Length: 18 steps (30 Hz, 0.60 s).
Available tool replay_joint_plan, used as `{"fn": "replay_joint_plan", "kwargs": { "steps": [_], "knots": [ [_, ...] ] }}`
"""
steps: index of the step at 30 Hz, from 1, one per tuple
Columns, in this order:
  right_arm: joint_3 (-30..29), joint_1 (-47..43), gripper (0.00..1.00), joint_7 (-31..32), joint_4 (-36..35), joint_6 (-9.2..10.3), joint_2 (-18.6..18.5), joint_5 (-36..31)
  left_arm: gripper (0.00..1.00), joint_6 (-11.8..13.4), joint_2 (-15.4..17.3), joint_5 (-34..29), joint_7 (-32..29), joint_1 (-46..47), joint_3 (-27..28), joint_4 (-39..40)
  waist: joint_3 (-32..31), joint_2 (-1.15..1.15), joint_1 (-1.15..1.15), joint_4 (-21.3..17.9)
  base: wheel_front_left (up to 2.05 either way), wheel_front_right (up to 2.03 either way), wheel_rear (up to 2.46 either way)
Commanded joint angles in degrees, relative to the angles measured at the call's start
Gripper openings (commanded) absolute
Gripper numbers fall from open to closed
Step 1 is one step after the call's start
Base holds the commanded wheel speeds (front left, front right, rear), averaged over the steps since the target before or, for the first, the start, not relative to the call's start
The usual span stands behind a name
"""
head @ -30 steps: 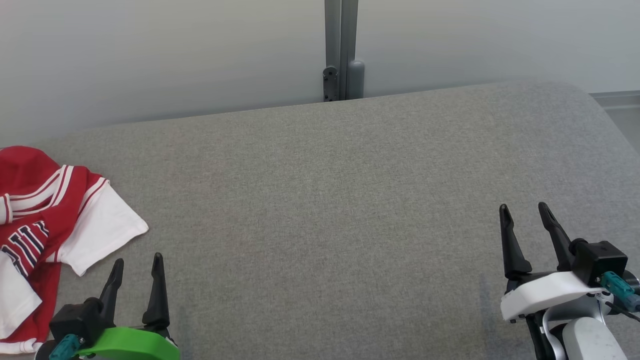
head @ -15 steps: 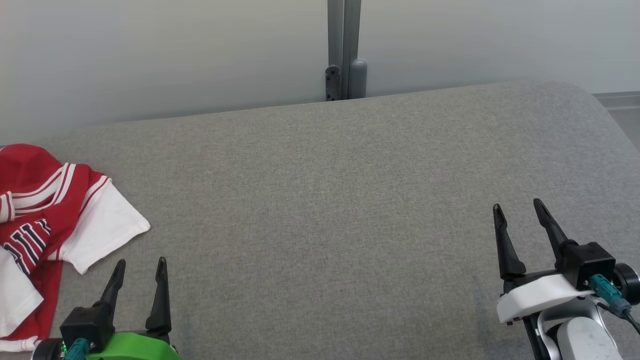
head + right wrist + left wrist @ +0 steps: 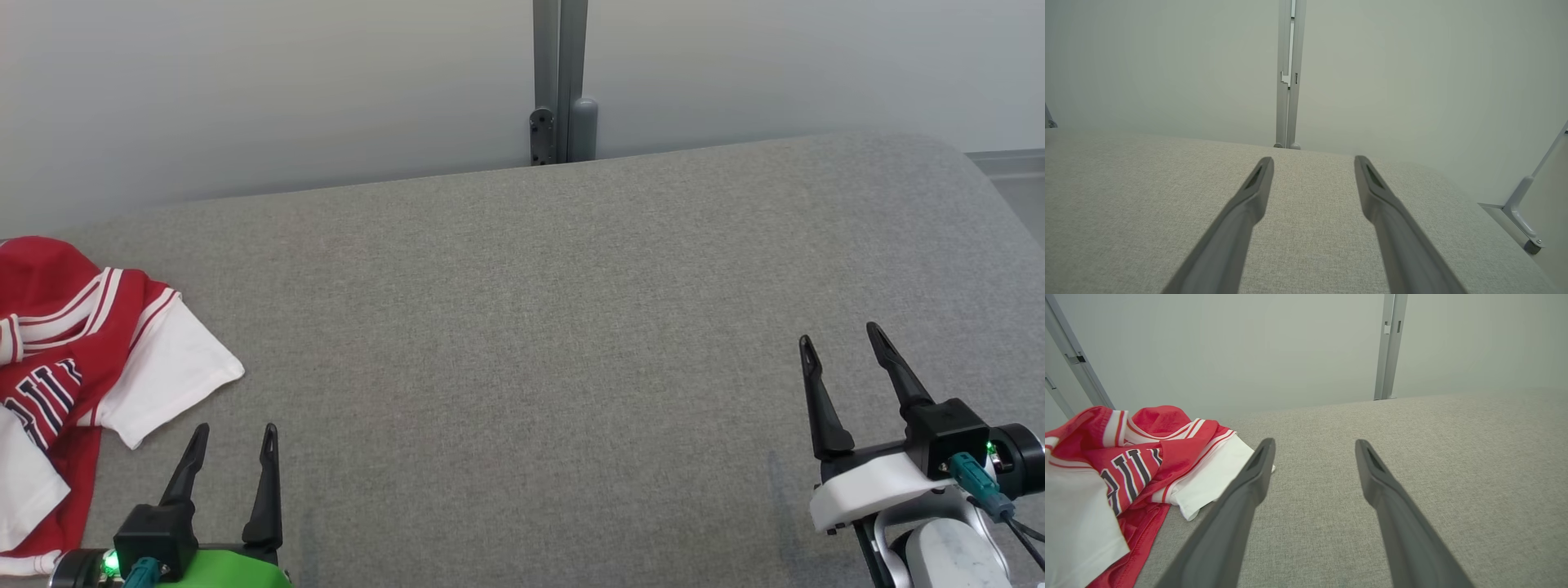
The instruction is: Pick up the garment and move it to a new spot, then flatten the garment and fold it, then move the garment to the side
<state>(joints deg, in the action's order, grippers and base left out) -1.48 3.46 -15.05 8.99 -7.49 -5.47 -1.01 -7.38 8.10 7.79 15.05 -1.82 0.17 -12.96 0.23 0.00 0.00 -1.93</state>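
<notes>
A crumpled red and white garment point(image 3: 73, 359) with dark striped lettering lies at the far left of the grey padded table point(image 3: 531, 327), partly cut off by the head view's edge. In the left wrist view the garment point(image 3: 1126, 469) sits left of the fingers, its white sleeve just behind the left fingertip. My left gripper point(image 3: 235, 433) stands open at the lower left, a short way right of the garment and apart from it. My right gripper point(image 3: 841, 336) stands open at the lower right, nothing between its fingers point(image 3: 1257, 183).
A pale wall rises behind the table, with a grey metal post point(image 3: 559, 82) at its middle. The table's far right corner is rounded. Another slanted grey bracket point(image 3: 1527, 220) stands off the right end.
Both grippers have shifted slightly: the left one sank lower and a bit right in the head view, the right one drifted a little left. The garment has not moved.
</notes>
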Motion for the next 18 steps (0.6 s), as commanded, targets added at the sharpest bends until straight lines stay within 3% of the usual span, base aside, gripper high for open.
{"fn": "replay_joint_plan", "kwargs": {
  "steps": [1, 18],
  "knots": [
    [-0.05, -0.59, 1.0, -0.2, -0.05, -0.01, -0.23, -0.25, 1.0, -0.19, 0.33, -0.15, 0.18, -0.63, 0.11, 0.15, 0.0, 0.0, 0.0, 0.06, 0.0, 0.0, 0.0],
    [-0.25, -0.95, 1.0, -0.2, -0.11, 0.0, 0.24, -0.1, 1.0, -0.19, 0.06, -0.03, 0.11, -0.53, 0.21, -0.2, -0.04, 0.0, 0.0, 1.57, 0.0, 0.0, 0.0]
  ]
}}
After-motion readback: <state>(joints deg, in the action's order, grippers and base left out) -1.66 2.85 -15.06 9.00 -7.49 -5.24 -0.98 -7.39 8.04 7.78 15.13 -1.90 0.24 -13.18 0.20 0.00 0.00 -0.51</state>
